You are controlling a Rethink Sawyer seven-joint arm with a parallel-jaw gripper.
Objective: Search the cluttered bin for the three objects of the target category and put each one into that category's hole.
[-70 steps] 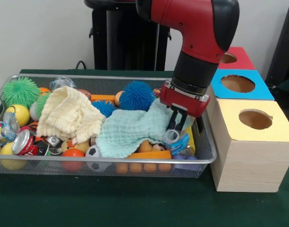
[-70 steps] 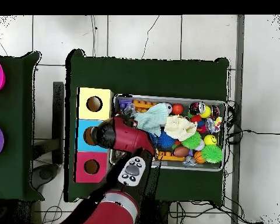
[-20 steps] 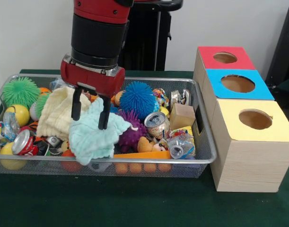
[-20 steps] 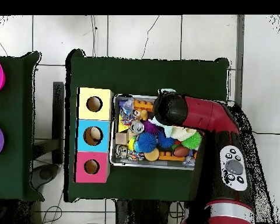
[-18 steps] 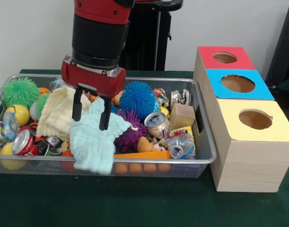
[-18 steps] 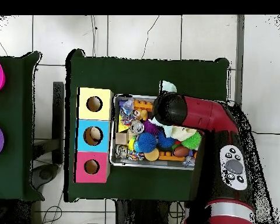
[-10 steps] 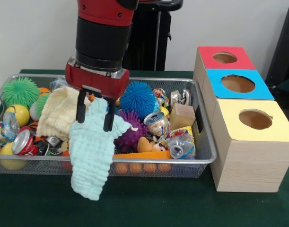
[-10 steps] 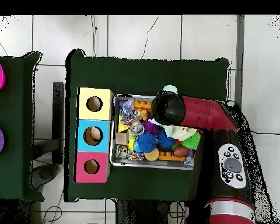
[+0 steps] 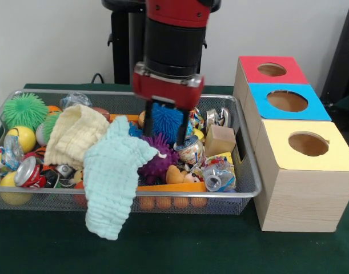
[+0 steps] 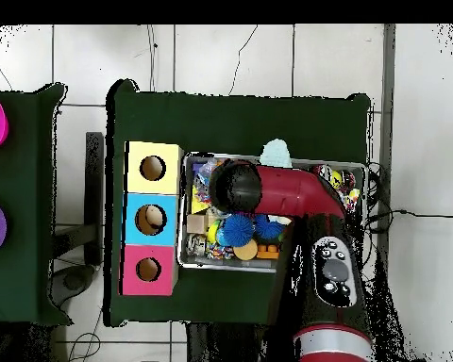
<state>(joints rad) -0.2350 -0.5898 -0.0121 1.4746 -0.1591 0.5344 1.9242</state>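
Observation:
The bin (image 9: 220,196) is a long wire-mesh basket full of toys, cans and cloths; it also shows in the overhead view (image 10: 355,168). My gripper (image 9: 164,137) is open and empty over the bin's middle, its fingers on either side of a blue spiky ball (image 9: 165,117). A dented can (image 9: 188,149) lies just beside the fingers, toward the boxes. The yellow-topped box's hole (image 9: 308,144) is at my left, and shows in the overhead view (image 10: 153,168). In the overhead view the arm (image 10: 235,186) hides the gripper.
A mint cloth (image 9: 111,182) hangs over the bin's front rim onto the table. A yellow cloth (image 9: 77,134), a purple spiky ball (image 9: 159,157), a small cardboard box (image 9: 220,140) and a crushed bottle (image 9: 217,174) lie nearby. Blue-topped (image 9: 288,101) and red-topped (image 9: 271,69) boxes stand behind the yellow one.
The gripper carried the mint cloth away from the boxes, let it go so that it hangs over the front rim, then moved toward the boxes to the blue spiky ball.

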